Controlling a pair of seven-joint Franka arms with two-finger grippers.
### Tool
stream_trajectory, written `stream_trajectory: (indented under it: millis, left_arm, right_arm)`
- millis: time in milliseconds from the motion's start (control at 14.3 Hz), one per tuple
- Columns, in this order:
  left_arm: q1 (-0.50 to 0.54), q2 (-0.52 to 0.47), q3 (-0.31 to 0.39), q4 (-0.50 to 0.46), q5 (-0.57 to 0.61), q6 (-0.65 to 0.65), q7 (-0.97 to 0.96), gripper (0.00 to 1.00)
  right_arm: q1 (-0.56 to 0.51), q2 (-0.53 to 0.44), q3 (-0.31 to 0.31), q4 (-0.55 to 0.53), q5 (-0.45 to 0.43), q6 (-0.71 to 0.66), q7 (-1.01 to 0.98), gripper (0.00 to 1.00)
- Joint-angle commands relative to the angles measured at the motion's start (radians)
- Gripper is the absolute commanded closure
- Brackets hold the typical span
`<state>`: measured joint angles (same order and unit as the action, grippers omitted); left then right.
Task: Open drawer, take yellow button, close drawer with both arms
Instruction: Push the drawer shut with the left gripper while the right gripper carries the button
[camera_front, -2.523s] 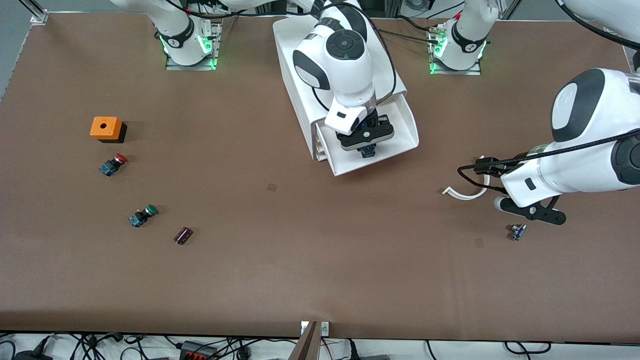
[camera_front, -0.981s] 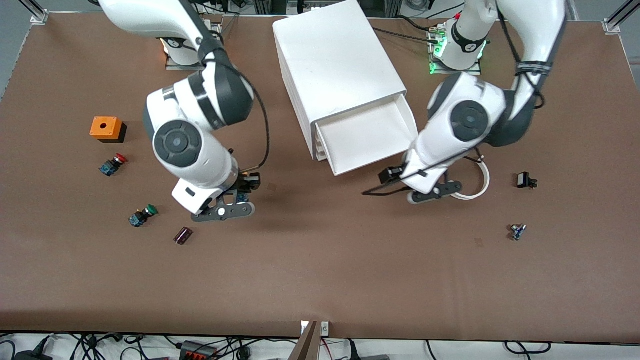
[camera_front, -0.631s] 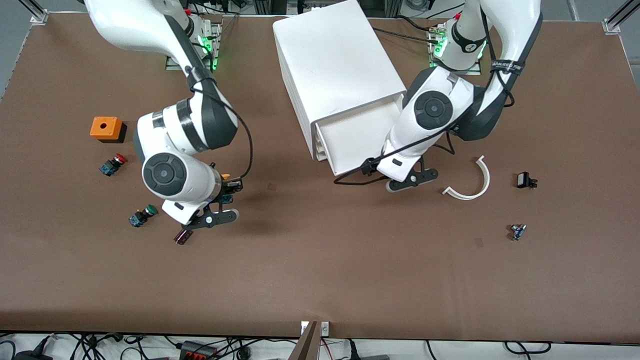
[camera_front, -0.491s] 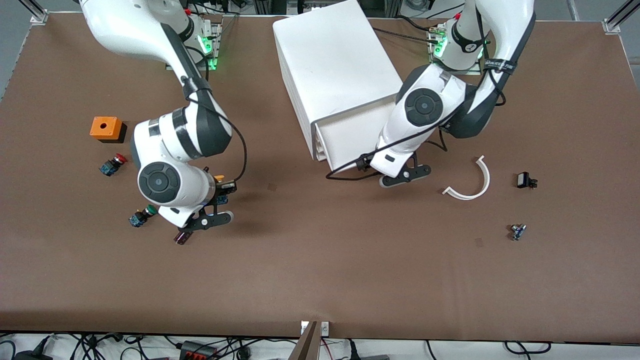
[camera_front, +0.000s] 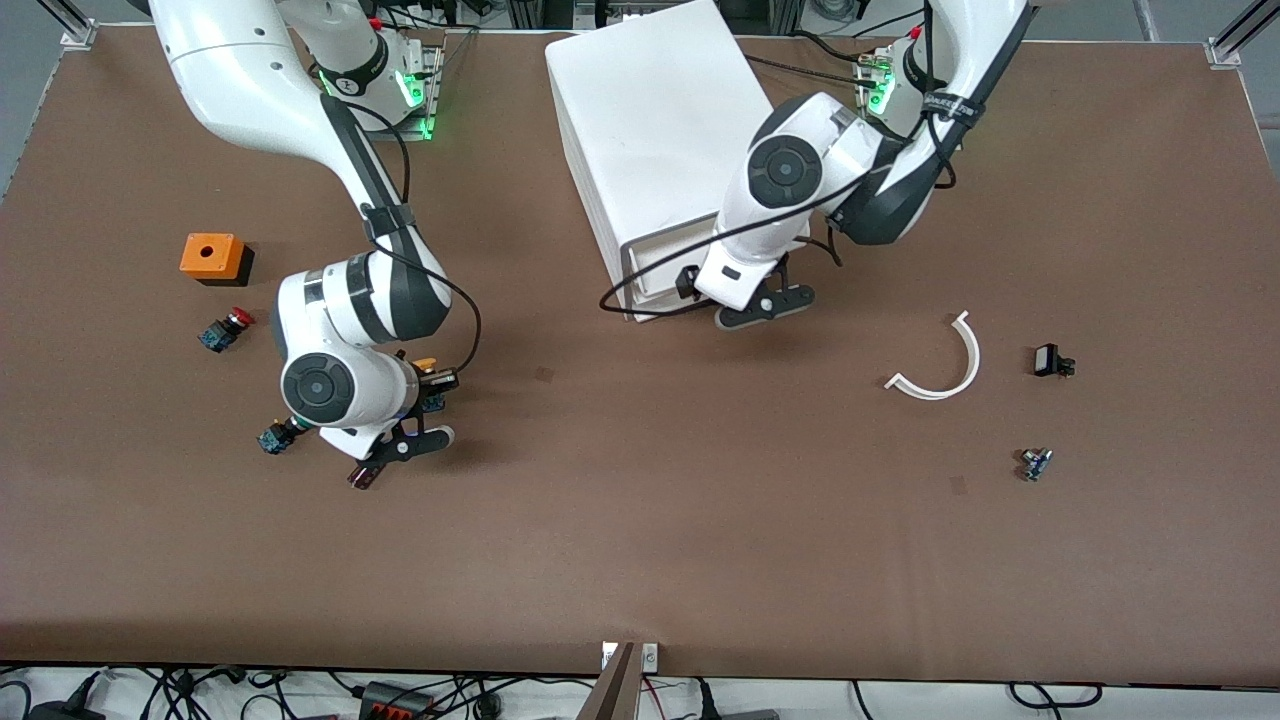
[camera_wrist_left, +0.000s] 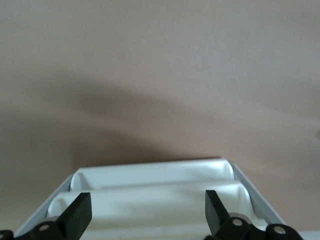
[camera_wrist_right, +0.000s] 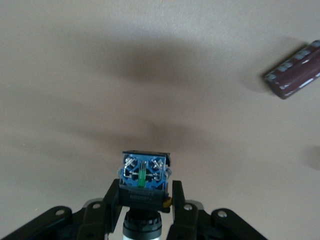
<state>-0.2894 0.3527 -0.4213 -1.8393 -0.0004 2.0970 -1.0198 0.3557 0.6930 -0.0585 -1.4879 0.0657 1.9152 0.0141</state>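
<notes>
Button (camera_wrist_right: 143, 176) clamped in my right gripper (camera_wrist_right: 143, 199) | left gripper (camera_wrist_left: 145, 217), fingers apart, at nearly shut drawer (camera_front: 660, 270) | closing remains

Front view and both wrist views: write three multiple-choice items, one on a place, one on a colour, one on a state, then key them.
1. Where is the left tool?
A. at the drawer front
B. over the orange box
C. over the white curved strip

2. What colour is the cap of the button in the right tool?
A. red
B. green
C. orange-yellow

3. How does the right tool stand?
A. open, holding nothing
B. shut on the button
C. out of view

Answers:
1 A, the left wrist view shows its fingers spread over the white drawer fronts.
2 C, the cap shows orange-yellow in the front view.
3 B, the right wrist view shows the button's blue body clamped between the fingers.
</notes>
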Motion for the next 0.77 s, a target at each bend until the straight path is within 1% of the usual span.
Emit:
stream_trajectory:
  millis: [0, 140, 491, 561, 631, 701]
  left_arm:
    - [0.004, -0.041, -0.037, -0.037, 0.019, -0.038, -0.065, 0.00]
    - [0.004, -0.041, -0.059, -0.038, 0.019, -0.052, -0.078, 0.00]
    - [0.007, -0.043, -0.079, -0.037, 0.014, -0.087, -0.082, 0.00]
    - [0.003, -0.041, -0.079, -0.037, 0.016, -0.095, -0.068, 0.00]
    - [-0.002, -0.037, -0.079, -0.037, 0.016, -0.106, -0.071, 0.00]
    - [-0.002, -0.037, -0.079, -0.037, 0.016, -0.109, -0.071, 0.00]
  right_arm:
    - [-0.014, -0.009, 0.013, -0.067, 0.000, 0.065, -0.019, 1.00]
    - [-0.027, -0.003, 0.013, -0.100, -0.003, 0.111, -0.019, 1.00]
    - [-0.027, 0.025, 0.013, -0.117, -0.003, 0.149, -0.019, 1.00]
    - [-0.027, 0.022, 0.009, -0.115, -0.003, 0.148, -0.016, 0.78]
    - [-0.027, 0.014, 0.008, -0.111, -0.003, 0.140, -0.002, 0.33]
    - [-0.027, -0.003, 0.008, -0.100, -0.003, 0.136, -0.005, 0.00]
